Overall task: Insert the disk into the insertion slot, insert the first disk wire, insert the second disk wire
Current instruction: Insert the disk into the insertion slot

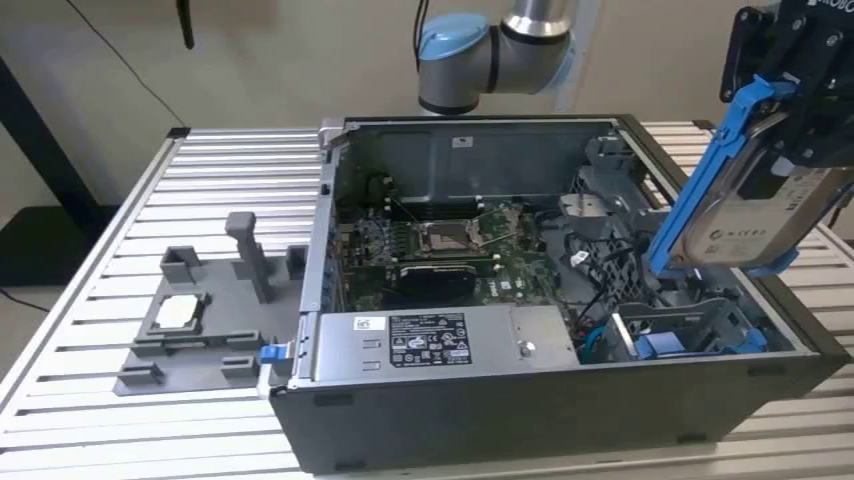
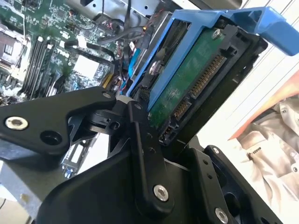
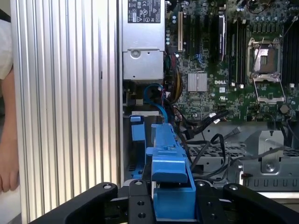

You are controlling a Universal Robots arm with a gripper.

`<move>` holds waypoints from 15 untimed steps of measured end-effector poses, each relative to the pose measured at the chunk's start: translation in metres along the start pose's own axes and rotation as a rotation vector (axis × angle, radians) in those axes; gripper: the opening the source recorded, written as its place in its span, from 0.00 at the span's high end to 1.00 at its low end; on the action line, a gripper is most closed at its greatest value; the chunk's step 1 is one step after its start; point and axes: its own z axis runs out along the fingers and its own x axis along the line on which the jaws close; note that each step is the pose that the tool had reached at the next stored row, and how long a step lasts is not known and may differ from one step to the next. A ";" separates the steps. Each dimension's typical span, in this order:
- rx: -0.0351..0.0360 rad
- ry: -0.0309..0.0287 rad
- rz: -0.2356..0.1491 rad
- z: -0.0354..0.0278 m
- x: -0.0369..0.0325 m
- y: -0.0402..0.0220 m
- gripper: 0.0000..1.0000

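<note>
Jaws pinch the disk [image 1: 745, 218] by its blue frame, upper right of the exterior view, above the insertion slot [image 1: 681, 335] (probably rigid, weighty, shock-sensitive; frame edges suit gripping).

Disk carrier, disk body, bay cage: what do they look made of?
The carrier: moulded plastic, by its bright blue, uniform, slightly glossy look. The disk body: probably metal, a silver-grey matte casing with a white paper-like label; its underside is a green circuit board. The bay cage: likely sheet steel, thin grey matte walls, with blue plastic parts inside.
</note>
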 end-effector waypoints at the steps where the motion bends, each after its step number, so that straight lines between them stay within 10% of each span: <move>1: 0.0000 0.0000 0.000 0.0008 0.0000 0.0000 0.67; 15: 0.0000 -0.0001 0.000 0.0198 0.0000 0.0006 0.67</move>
